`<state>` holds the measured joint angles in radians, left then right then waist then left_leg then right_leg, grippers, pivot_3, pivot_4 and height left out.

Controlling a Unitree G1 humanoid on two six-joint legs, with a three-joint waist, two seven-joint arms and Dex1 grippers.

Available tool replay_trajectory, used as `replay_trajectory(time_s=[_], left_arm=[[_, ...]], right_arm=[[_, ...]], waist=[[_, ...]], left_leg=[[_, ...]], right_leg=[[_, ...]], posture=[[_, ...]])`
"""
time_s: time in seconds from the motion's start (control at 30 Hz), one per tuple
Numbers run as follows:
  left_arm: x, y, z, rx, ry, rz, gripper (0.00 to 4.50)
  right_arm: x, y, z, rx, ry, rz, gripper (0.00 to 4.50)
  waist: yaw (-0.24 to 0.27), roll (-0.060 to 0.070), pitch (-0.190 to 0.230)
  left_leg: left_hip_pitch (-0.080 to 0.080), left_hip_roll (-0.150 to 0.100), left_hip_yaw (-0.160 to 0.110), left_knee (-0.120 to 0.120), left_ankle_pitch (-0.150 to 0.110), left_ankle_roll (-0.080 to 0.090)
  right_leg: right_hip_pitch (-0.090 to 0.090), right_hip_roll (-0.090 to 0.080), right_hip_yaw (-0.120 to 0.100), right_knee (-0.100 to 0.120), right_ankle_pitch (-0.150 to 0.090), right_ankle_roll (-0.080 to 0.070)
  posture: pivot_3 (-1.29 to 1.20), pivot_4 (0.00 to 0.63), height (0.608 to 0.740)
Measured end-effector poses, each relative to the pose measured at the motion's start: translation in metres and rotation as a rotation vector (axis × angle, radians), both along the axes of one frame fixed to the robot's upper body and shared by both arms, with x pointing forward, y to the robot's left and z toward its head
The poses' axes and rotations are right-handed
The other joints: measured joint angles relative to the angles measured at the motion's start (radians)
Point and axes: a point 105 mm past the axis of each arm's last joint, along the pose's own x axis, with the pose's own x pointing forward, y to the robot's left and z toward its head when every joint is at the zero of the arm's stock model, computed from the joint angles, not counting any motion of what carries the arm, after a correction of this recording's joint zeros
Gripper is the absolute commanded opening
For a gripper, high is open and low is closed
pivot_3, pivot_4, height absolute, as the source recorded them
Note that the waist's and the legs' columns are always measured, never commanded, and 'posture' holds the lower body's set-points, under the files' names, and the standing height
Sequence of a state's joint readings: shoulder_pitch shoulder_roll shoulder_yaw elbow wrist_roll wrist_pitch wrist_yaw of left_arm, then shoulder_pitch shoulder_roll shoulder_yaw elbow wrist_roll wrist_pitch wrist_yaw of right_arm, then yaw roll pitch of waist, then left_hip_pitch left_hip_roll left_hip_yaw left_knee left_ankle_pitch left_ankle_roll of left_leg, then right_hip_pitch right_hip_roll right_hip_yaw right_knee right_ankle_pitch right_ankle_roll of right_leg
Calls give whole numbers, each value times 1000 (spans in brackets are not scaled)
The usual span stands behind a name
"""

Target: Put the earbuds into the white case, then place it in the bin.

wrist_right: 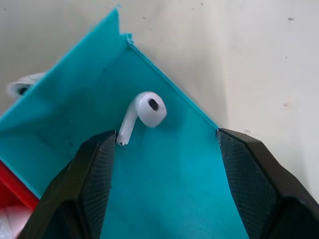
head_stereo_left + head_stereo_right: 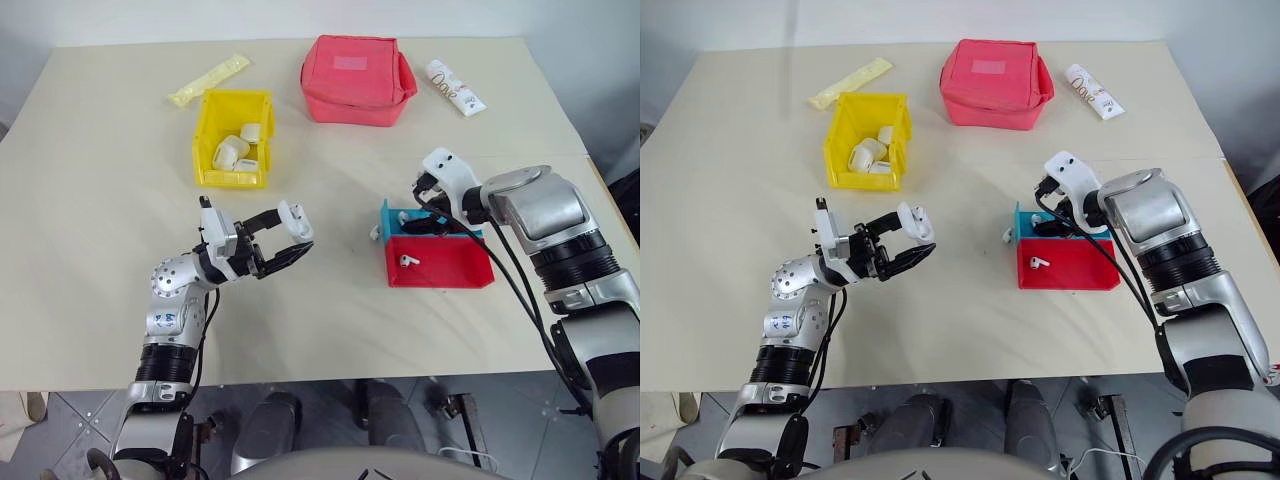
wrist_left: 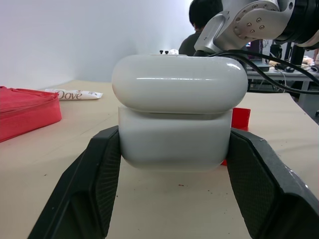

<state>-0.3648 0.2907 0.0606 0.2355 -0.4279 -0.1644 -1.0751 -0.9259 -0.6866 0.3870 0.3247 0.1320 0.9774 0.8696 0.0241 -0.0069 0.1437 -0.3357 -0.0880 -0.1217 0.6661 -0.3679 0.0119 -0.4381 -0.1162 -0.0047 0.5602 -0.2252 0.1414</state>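
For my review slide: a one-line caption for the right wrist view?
Open right gripper poised over a white earbud lying in the teal tray.

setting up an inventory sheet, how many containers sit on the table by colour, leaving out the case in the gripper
yellow: 1, the bin
red: 2, the zipped pouch and the small red tray
teal: 1, the teal tray
total: 4
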Motion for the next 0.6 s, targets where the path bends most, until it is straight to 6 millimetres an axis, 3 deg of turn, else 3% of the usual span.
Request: replay_trajectory(time_s=[0.6], left_arm=[[1,0,0,-1,2,2,2774]], right_arm=[[8,-15,4,-51,-21,-34,3332]], waist=[[0,0,0]], left_leg=[[0,-1,0,0,0,0]], right_leg=[[0,0,0,0,0,0]], posture=[[0,150,740]])
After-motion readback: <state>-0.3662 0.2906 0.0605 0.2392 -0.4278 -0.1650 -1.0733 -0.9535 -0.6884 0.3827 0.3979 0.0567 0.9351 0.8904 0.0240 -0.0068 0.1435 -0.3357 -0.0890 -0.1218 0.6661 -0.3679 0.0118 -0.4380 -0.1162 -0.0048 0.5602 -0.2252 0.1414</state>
